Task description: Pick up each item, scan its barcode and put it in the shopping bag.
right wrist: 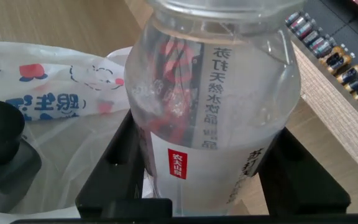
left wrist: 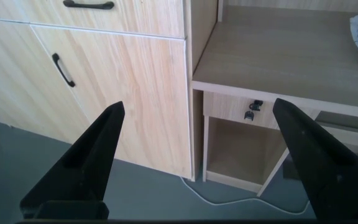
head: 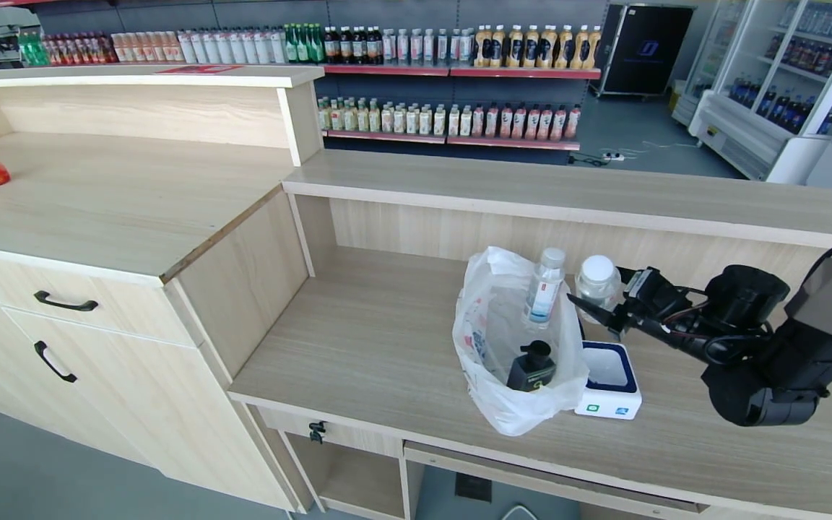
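While the left gripper [left wrist: 197, 155] hangs low in front of the pale wood cabinet [left wrist: 135, 81], its two dark fingers are spread wide with nothing between them. On the lower counter [head: 387, 339], nearest the front edge, a white scanner [head: 607, 379] with a blue rim sits touching the white plastic shopping bag [head: 488, 339], whose mouth gapes upward. A dark pump bottle [head: 531, 367] stands inside the bag, nozzle up. Just inside the bag's rim stands a slim bottle [head: 544, 287], upright, clear with a pale cap and a blue-and-white label. Beside it, closer to the counter's back wall, the water bottle [head: 596, 280] stands with its long axis vertical and its white cap on top. It is a broad, clear bottle with ribbed shoulders and a red-and-white label bearing columns of dark print. The right gripper [head: 591, 306] reaches it from the right, low on its body, and in the right wrist view the black fingers [right wrist: 120, 155] sit pressed to either side of the bottle, closed on it. Farther off, store shelves [head: 459, 72] hold rows of drinks.
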Tool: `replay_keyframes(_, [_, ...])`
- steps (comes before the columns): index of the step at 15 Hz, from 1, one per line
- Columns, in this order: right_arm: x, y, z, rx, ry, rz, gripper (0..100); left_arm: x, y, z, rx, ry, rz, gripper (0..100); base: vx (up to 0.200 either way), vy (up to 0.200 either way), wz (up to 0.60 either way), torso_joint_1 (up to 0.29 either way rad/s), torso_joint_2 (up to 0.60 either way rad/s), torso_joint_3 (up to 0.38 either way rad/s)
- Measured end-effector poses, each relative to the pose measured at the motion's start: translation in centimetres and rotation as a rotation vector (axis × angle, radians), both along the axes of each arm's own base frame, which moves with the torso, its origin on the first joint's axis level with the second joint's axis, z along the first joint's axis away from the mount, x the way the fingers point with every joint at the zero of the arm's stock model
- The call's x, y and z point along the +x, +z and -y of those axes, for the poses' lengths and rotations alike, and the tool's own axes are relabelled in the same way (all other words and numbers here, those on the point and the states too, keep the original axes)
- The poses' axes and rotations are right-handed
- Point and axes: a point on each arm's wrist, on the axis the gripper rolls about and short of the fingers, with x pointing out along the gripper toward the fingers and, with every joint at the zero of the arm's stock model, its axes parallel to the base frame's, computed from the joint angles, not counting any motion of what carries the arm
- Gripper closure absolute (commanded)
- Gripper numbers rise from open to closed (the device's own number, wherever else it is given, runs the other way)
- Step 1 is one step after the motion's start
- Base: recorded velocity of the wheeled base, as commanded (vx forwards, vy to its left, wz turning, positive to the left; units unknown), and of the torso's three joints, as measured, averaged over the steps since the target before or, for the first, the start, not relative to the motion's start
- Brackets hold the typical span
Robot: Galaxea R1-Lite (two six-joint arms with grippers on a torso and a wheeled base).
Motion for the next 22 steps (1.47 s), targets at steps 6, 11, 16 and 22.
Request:
replay_keyframes(6, [0.5, -1.0, 0.1, -0.014, 0.001, -0.008, 100, 0.0, 0.0, 0.0, 0.0, 0.0, 0.0, 0, 0.0, 0.0, 0.0, 0.0, 0.0, 0.0])
replay_keyframes(11, [1.0, -1.3, -1.1, -0.014, 0.032, 0.0, 100, 0.0, 0.0, 0.0, 0.0, 0.0, 0.0, 0, 0.0, 0.0, 0.0, 0.0, 0.0, 0.0])
replay_keyframes(16, [0.9, -1.7, -2.0, -0.017, 0.051, -0.013, 100, 0.0, 0.0, 0.0, 0.0, 0.0, 0.0, 0, 0.0, 0.0, 0.0, 0.0, 0.0, 0.0])
replay_keyframes(22, [0.1, -1.2, -0.9, -0.025, -0.003, -0.024, 100, 0.0, 0.0, 0.0, 0.0, 0.0, 0.0, 0, 0.0, 0.0, 0.0, 0.0, 0.0, 0.0])
